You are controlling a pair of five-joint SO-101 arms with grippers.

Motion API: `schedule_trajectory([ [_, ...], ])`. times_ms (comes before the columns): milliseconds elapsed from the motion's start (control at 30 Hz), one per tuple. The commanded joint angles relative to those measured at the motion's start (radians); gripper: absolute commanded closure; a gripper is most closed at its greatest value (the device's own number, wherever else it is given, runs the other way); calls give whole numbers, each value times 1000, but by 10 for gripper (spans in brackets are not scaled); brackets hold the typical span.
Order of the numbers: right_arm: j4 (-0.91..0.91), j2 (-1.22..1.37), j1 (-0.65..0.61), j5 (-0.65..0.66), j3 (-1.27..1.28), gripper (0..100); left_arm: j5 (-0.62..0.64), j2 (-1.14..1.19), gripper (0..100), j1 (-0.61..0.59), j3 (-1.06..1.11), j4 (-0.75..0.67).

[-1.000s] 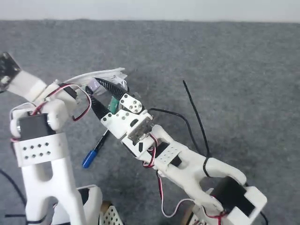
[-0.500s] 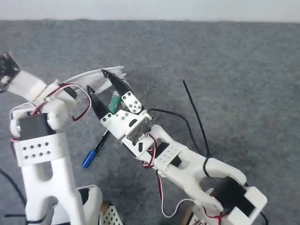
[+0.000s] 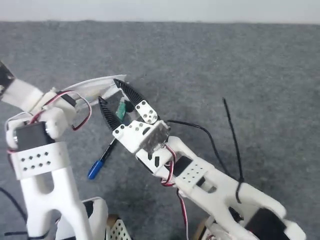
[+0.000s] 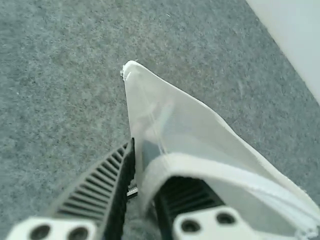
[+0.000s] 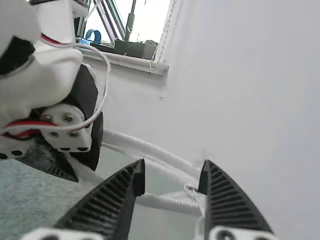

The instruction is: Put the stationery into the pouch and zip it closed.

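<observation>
One pouch (image 4: 200, 130) in left hand (image 4: 145, 162), pen (image 3: 102, 159) outside.

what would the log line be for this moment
left pincer: shut on pouch, raised | right pincer: open, near pouch | pen: on table, outside pouch

The light over the table (image 3: 240, 65) is soft and even. Its grey top looks much the same from edge to edge, with no bright spots on it. Under my two arms the shadows are faint. My white arm parts look bright but not shiny.

From my right wrist, a window (image 5: 125, 20) lets in strong daylight, and the glass is so bright it goes plain white. The wall (image 5: 250, 100) beside it glows pale.

From my left wrist, light shines through the pouch (image 4: 190, 130). My left gripper (image 4: 142, 150) looks very dark next to it.
</observation>
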Motion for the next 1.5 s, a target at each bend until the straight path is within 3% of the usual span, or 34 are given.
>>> schedule_trajectory([
  [0, 157, -119, 19, -98, -9, 835, -5, -63, 990, -32, -28, -43],
  [200, 437, -194, 19, -180, -66, 835, 0, -63, 990, -120, -47, -41],
  [600, 990, -179, 93, -436, -362, 835, 141, -58, 990, -330, -47, -43],
  [1467, 1104, 596, 114, -496, -898, 835, 141, -61, 990, -344, -33, -69],
])
